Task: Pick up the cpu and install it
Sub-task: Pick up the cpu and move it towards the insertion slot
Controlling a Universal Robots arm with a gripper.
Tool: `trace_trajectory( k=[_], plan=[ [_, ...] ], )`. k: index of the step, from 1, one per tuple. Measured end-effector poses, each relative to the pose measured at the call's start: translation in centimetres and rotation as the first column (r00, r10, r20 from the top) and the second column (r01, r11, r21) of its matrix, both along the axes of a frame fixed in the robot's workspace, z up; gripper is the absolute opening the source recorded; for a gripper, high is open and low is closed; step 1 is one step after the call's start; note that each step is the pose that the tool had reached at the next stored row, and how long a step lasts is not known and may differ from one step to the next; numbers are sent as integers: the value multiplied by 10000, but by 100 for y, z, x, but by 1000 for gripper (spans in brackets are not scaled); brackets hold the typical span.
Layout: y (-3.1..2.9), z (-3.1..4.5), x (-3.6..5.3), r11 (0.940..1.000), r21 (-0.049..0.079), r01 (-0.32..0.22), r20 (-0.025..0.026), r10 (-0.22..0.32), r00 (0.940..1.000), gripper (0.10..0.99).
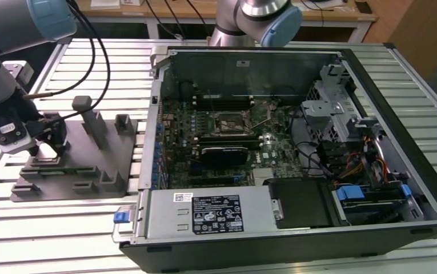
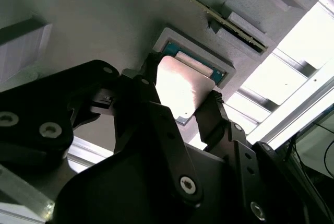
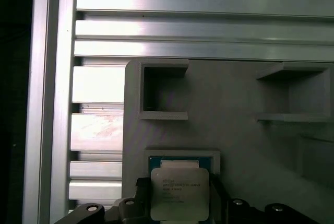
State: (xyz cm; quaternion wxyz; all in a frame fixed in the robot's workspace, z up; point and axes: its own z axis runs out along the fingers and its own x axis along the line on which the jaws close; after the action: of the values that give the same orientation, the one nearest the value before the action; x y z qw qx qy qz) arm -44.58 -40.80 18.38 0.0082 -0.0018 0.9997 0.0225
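Gripper (image 2: 181,84) pinches the cpu (image 3: 179,192) in its grey block (image 3: 235,119) pocket, upright tabs (image 1: 92,123) close beside.

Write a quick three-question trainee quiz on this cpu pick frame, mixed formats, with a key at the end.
1. True or false: the cpu already sits in the motherboard socket inside the computer case.
2. Where is the end effector?
A. Over the motherboard socket
B. At the grey fixture block on the exterior view's left
C. Above the power supply
3. Fill in: in both wrist views, the end effector's fingers press on two opposite ____ of the cpu.

Key:
1. False. It lies in a recess of the grey fixture block.
2. B
3. edges
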Motion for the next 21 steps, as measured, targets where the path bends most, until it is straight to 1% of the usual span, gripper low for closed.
trace_trajectory(
  k=[3,7,17,21],
  plan=[
    [0,2,0,10000,0,0,0,0,10000,541],
    [0,28,0,10000,-1,0,-1,0,10000,541],
    [0,169,0,10000,-1,0,-2,0,10000,541],
    [0,215,0,10000,0,0,0,0,10000,541]
  ],
)
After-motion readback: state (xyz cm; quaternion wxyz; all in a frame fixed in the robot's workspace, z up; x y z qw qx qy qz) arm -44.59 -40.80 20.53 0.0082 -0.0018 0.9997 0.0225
